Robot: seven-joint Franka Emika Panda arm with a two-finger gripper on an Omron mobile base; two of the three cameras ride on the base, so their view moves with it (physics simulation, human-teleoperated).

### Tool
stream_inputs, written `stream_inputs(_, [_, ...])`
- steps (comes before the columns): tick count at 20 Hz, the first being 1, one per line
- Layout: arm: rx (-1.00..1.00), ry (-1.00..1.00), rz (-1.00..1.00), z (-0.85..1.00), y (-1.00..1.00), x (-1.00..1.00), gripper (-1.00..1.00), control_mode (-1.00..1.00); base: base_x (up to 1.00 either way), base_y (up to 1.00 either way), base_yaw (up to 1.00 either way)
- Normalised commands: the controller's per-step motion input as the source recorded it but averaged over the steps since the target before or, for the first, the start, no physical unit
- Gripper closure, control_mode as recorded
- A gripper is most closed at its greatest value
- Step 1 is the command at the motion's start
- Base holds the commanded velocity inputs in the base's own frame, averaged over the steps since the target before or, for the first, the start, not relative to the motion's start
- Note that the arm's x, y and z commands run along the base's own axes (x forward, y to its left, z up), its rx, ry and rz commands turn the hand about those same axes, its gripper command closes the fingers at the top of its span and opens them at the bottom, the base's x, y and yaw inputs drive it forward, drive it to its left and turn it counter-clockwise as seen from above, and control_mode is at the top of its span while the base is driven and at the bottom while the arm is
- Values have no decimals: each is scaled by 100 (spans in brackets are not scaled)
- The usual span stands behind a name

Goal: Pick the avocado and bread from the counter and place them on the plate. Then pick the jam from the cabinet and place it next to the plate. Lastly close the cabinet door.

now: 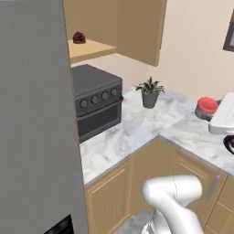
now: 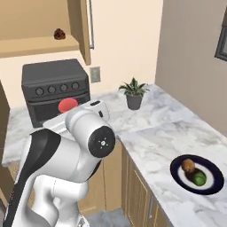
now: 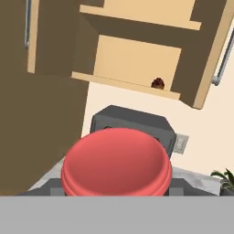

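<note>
white marble with grey veins covers the table (image 2: 155, 133), which turns a corner over light wood base cabinets. on its right stretch in the right base view lies the plate (image 2: 217, 177), dark navy and round, and on it rest two things side by side: the avocado (image 2: 200, 178), green and rounded, and the bread (image 2: 188, 165), a brown lump just up and left of it, the two touching or nearly so. something else (image 1: 79, 37) sits on the wooden shelf (image 1: 89, 48) inside the cabinet (image 2: 40, 26), dark maroon and knobbly, near the shelf's back. the cabinet door (image 1: 139, 27) stands swung open, and in the hand view its grey bar handle (image 3: 224, 57) shows at the right edge. below the shelf a dark grey oven (image 2: 55, 88) with a row of knobs stands on the table, and a small potted plant (image 2: 133, 95) stands near the wall in the corner. the jam, a red-lidded container (image 3: 116, 162), sits close before the hand camera, with the oven behind it; in the left base view it is held above the table at the white arm's end. the claw is clenched on the jam
</note>
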Motion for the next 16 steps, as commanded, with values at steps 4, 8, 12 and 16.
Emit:
stream_inputs(4, [0, 0, 0, 0, 0, 0, 100, 100, 0, 0, -50])
stream_inputs(8, [0, 0, 0, 0, 0, 0, 100, 100, 0, 0, -50])
stream_inputs(12, [0, 0, 0, 0, 0, 0, 100, 100, 0, 0, -50])
stream_inputs(16, [0, 0, 0, 0, 0, 0, 100, 100, 24, 9, -38])
